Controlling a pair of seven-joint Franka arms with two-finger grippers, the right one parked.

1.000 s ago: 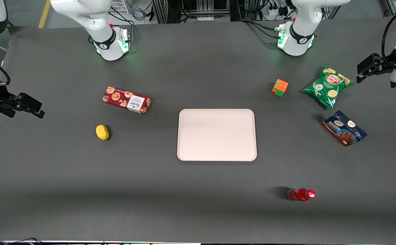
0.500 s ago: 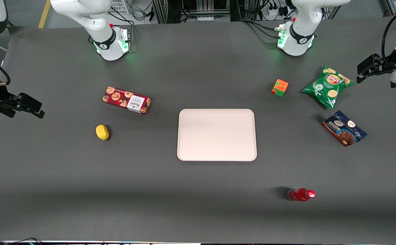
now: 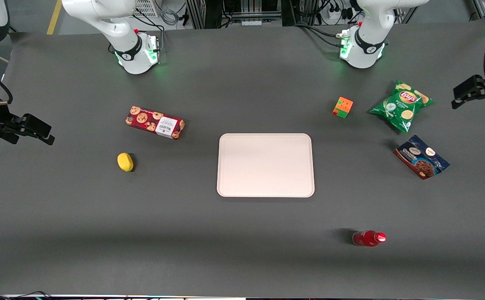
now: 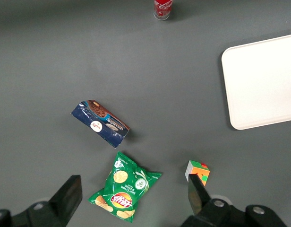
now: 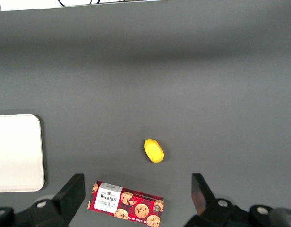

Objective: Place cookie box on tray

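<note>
Near working arm's table end, gripper (image 4: 133, 201) being held open, empty; cookie box (image 3: 421, 156) judged light, stiff, best gripped across narrow sides; tray (image 3: 265, 165) waiting.

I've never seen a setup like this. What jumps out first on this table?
The big pale tray in the middle of the dark table catches the eye first, with nothing on it. Toward the working arm's end lie a green chip bag and, nearer the front camera, the small blue cookie box. The gripper hangs at that end of the table, jaws open, touching nothing.
</note>
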